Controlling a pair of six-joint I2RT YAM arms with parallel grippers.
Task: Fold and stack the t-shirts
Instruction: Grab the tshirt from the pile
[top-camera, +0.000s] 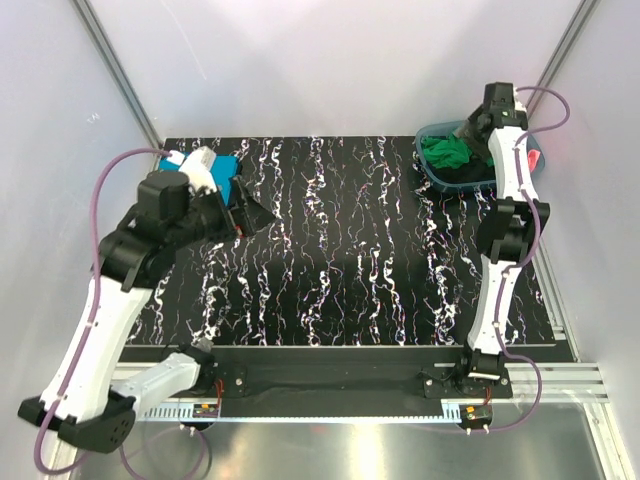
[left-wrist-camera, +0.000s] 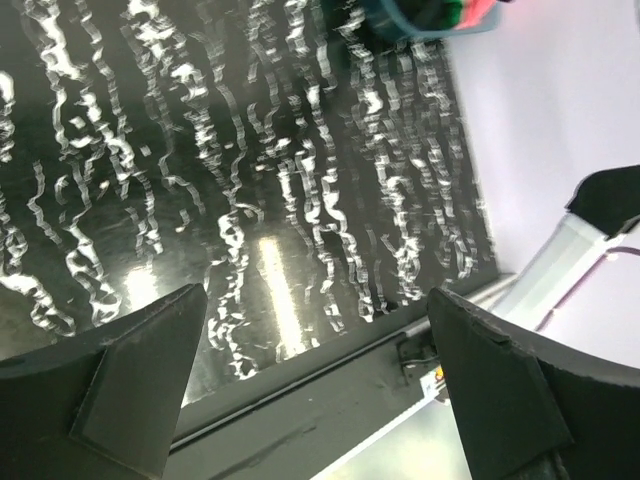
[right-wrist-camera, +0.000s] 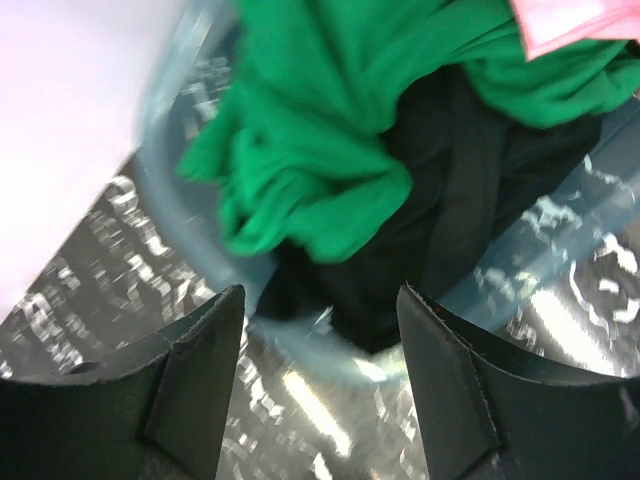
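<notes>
Left claw (left-wrist-camera: 315, 335): wide, empty, above the desk (top-camera: 340, 250).
Right claw (right-wrist-camera: 320, 310): wide, empty, over the basket (right-wrist-camera: 165, 130), far right.
Basket: green t-shirt (right-wrist-camera: 320, 130) bunched on black t-shirt (right-wrist-camera: 470, 190); pink t-shirt (right-wrist-camera: 570, 25) at the rim.
Teal t-shirt (top-camera: 227, 164): far left, mostly hidden, perhaps folded.

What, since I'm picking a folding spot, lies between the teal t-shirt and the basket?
Top view: only bare marbled table between the teal t-shirt and the basket; the open left gripper hangs just beside the t-shirt.
</notes>
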